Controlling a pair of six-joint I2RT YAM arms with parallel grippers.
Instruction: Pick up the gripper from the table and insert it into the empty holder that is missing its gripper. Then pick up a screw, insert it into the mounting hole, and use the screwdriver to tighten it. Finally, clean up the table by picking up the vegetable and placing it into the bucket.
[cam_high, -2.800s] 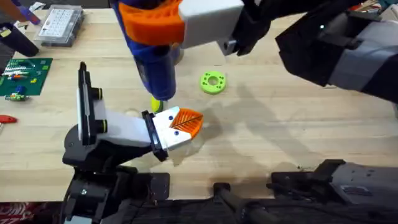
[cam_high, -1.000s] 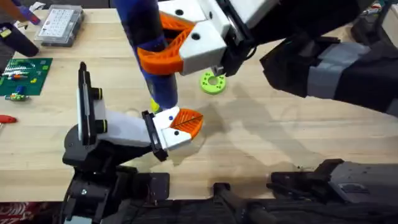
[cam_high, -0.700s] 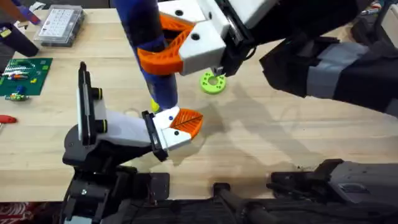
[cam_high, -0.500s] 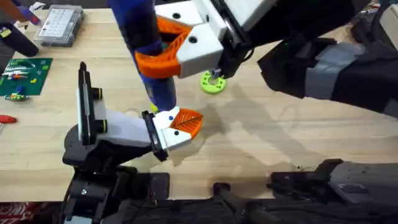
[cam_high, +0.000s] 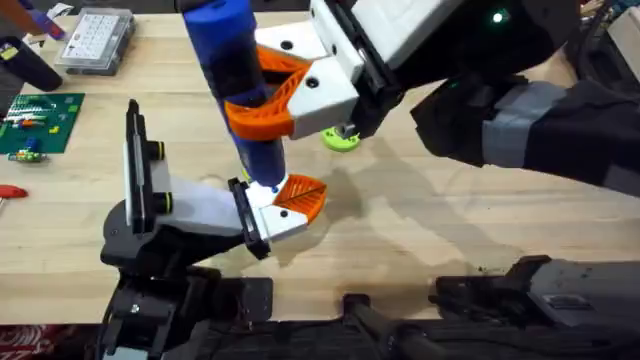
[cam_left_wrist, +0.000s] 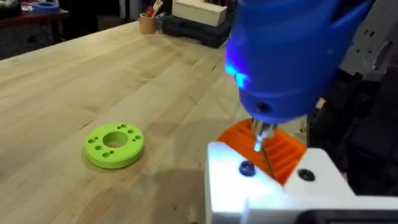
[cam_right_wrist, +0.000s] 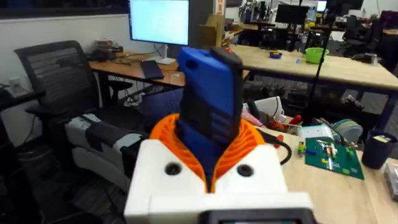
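While the right gripper (cam_high: 262, 95) clenches the blue screwdriver (cam_high: 238, 85) upright, its bit (cam_left_wrist: 263, 148) meets the left gripper (cam_high: 290, 205) at six o'clock; whether the left one is clenched, I cannot tell.

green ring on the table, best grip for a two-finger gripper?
Probably from straight above, pinching across the outer rim. The green ring lies flat on the table, a low disc with a centre hole, so its sides offer little height. One finger in the hole and one outside is an alternative. The right gripper is shut on the screwdriver.
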